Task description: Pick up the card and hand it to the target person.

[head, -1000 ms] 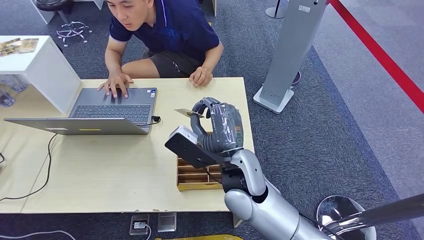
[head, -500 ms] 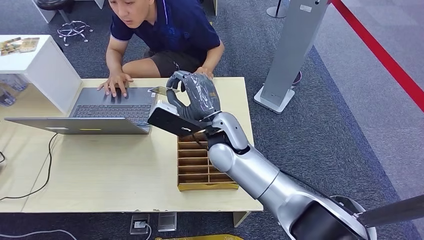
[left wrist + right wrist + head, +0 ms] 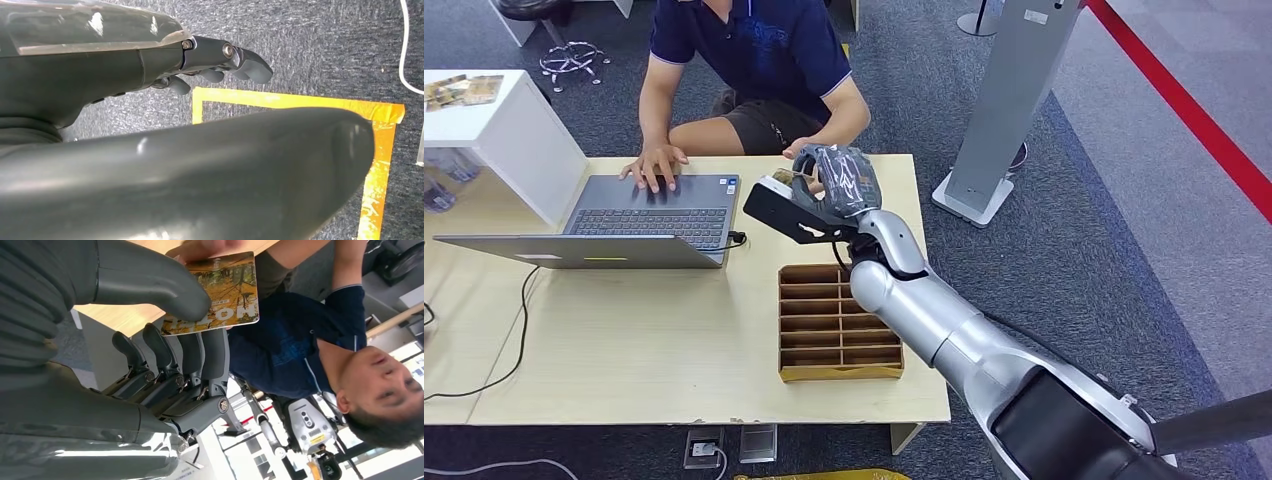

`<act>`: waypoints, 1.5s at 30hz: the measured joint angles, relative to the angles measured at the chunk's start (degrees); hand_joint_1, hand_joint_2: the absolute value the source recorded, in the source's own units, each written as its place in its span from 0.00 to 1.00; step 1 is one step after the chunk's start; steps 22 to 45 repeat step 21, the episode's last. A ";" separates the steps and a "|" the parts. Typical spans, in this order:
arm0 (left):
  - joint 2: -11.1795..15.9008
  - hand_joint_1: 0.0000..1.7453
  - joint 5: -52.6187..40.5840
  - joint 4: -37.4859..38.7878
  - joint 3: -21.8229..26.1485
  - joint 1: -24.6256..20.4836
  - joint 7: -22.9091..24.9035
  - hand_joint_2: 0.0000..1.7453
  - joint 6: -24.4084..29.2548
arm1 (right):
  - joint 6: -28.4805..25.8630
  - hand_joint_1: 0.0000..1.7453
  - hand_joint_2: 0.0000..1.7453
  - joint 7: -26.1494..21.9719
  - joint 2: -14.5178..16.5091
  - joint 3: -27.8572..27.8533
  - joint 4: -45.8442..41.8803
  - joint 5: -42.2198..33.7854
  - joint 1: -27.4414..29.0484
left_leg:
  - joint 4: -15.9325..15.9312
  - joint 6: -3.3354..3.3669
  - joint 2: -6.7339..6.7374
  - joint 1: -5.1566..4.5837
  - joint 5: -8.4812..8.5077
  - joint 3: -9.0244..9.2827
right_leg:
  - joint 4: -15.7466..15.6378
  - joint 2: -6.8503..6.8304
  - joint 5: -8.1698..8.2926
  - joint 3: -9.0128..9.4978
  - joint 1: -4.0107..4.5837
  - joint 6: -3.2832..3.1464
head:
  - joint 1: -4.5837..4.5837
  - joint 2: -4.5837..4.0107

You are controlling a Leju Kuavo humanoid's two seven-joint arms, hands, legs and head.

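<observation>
The card (image 3: 220, 295), printed with an orange autumn picture, is pinched between the thumb and fingers (image 3: 200, 355) of my right hand (image 3: 834, 180). In the head view the card (image 3: 782, 178) is a thin edge above the table's far side, in front of the person (image 3: 754, 60) in a navy shirt. The person's hand (image 3: 215, 247) touches the card's far edge; in the head view that hand (image 3: 809, 150) sits just behind my fingers. My left hand (image 3: 220, 65) hangs over the carpet, holding nothing, its fingers loosely bent.
An open laptop (image 3: 649, 210) lies on the wooden table (image 3: 624, 340) with the person's other hand (image 3: 656, 160) on it. A wooden divider tray (image 3: 839, 320) sits under my right forearm. A white cabinet (image 3: 494, 130) stands far left, a grey post (image 3: 1004, 100) far right.
My right arm has reached forward across the table with the card, up to the person. The person has sat up, and their hand now meets the card.
</observation>
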 joint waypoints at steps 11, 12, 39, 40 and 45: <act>0.04 0.00 0.02 0.00 -0.62 0.00 -1.38 0.00 -0.65 | -0.19 0.64 1.00 0.67 -0.01 0.78 2.38 -0.83 -0.35 | 0.00 0.00 0.02 0.00 0.00 0.00 | 0.00 0.01 0.00 0.00 0.00 0.00 | 0.05 0.01; 0.05 0.00 0.02 0.00 -0.63 0.00 -1.39 0.00 -0.66 | -0.19 0.43 1.00 0.62 -0.01 0.82 2.56 -0.93 -0.35 | 0.00 0.00 0.02 0.00 0.00 0.00 | 0.00 0.01 0.00 0.00 0.00 0.00 | 0.05 0.01; 0.24 0.00 0.06 0.00 -1.02 0.01 -0.18 0.00 -0.47 | -0.18 0.00 1.00 0.19 -0.06 1.13 4.01 -2.18 -0.41 | 0.00 0.00 0.02 0.00 0.00 0.02 | 0.00 0.01 0.00 0.01 0.00 0.00 | 0.01 0.01; 0.24 0.00 0.06 0.00 -1.02 0.01 -0.18 0.00 -0.47 | -0.18 0.00 1.00 0.19 -0.06 1.13 4.01 -2.18 -0.41 | 0.00 0.00 0.02 0.00 0.00 0.02 | 0.00 0.01 0.00 0.01 0.00 0.00 | 0.01 0.01; 0.24 0.00 0.06 0.00 -1.02 0.01 -0.18 0.00 -0.47 | -0.18 0.00 1.00 0.19 -0.06 1.13 4.01 -2.18 -0.41 | 0.00 0.00 0.02 0.00 0.00 0.02 | 0.00 0.01 0.00 0.01 0.00 0.00 | 0.01 0.01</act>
